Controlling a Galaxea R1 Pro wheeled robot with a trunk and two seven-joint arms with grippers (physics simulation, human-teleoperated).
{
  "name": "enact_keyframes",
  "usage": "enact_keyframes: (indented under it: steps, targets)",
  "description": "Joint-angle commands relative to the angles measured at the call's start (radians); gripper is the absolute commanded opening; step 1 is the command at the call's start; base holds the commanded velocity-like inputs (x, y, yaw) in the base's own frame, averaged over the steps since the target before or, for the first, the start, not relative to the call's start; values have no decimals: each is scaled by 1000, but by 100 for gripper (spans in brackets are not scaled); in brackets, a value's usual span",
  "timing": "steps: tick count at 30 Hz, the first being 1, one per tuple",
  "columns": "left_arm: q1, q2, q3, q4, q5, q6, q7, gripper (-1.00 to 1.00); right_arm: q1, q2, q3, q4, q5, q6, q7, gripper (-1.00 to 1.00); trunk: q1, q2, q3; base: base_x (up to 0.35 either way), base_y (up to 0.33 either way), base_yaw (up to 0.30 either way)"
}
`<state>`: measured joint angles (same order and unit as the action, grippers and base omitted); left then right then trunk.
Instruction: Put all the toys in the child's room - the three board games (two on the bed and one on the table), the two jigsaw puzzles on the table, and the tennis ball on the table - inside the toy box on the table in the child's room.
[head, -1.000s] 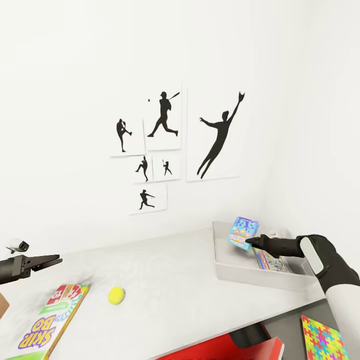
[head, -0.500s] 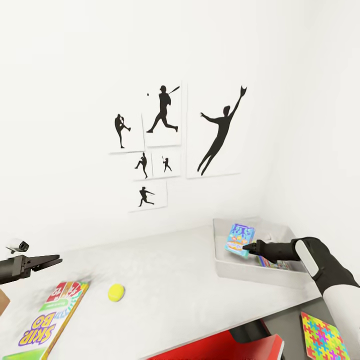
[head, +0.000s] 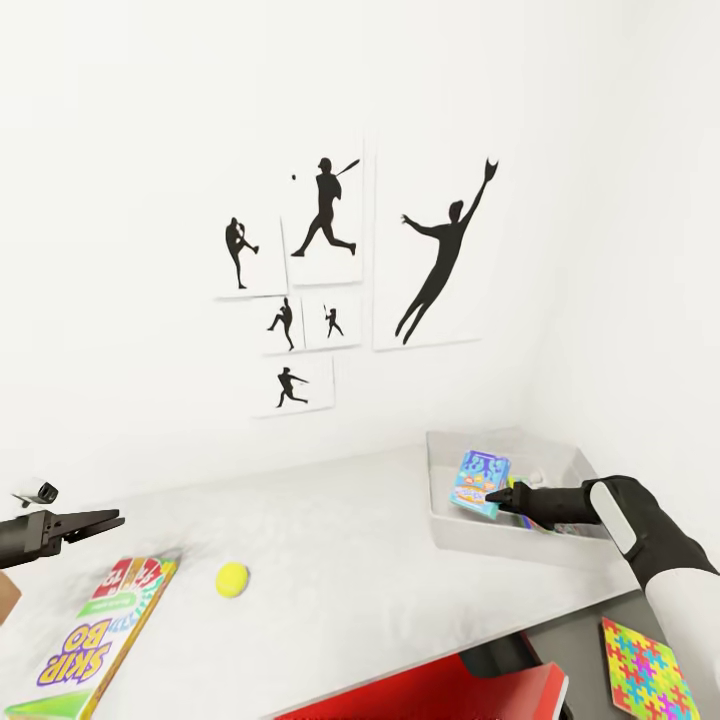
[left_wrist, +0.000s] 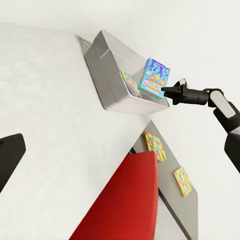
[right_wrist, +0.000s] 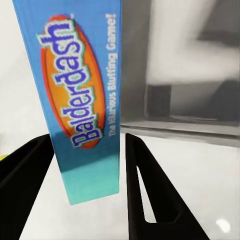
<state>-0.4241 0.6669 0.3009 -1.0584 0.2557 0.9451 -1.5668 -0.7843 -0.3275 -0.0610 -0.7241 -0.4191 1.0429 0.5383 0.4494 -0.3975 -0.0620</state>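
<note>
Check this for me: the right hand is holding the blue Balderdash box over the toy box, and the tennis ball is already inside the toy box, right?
Not quite. The tennis ball lies on the table beside the SKIP-BO box, as the head view shows. The right hand does hold the Balderdash box over the toy box.

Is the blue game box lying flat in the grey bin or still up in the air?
Up in the air. The blue Balderdash game box stands tilted on edge above the light grey plastic bin, pinched by the right gripper.
</note>
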Motion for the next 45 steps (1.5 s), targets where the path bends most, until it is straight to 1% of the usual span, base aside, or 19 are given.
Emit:
enact_keyframes:
  steps: [1,10,18,28,32,45]
  targets:
    - [-1,0,0,0,0,11,-4,100,-1,0,-3,-1,8,4,9,-100,1,-2,-4,0,0,0]
    - [-1,0,-1,0,0,11,-4,100,-13,0,-6,-6,12,4,8,-100,1,-2,-16,17,0,0]
    - [-1,0,-4,0,0,11,-4,100,-42,3,-4,-3,13,4,8,-100,1,-2,-17,20,0,0]
    - [-1,0,-5,0,0,11,-4,100,-65,4,-3,-1,15,4,5,-100,1,-2,-17,1,0,0]
    - [-1,0,-5,0,0,11,-4,100,-87,3,-3,0,15,4,3,-100,1,-2,-17,0,0,0]
    - [-1,0,-5,0,0,11,-4,100,-98,-2,-3,0,16,4,2,-100,1,-2,-27,0,0,0]
